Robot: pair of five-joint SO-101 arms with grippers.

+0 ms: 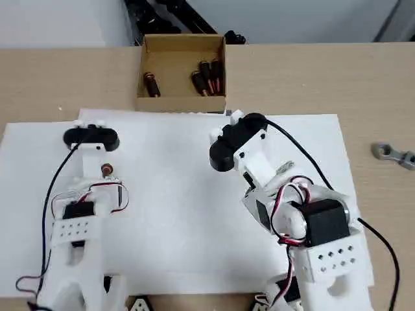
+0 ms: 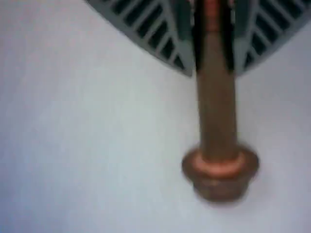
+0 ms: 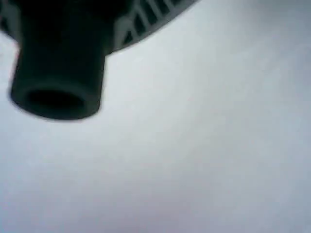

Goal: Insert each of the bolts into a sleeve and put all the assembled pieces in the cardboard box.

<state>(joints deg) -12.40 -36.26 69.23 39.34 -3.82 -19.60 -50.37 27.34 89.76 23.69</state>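
Observation:
My left gripper (image 2: 212, 60) is shut on the shank of a copper bolt (image 2: 217, 141), whose flanged head points away from the fingers, just over the white sheet. In the high view the bolt's head (image 1: 107, 170) shows under the left arm. My right gripper (image 3: 73, 22) is shut on a black sleeve (image 3: 58, 82), whose open end faces outward above the sheet. The right arm (image 1: 237, 139) sits near the sheet's middle back, a short way in front of the cardboard box (image 1: 181, 102). Several assembled pieces (image 1: 209, 76) lie in the box.
A white foam sheet (image 1: 175, 214) covers the work area on a wooden table. A metal tool (image 1: 392, 153) lies on the wood at the far right. Dark gear (image 1: 168, 19) stands behind the box.

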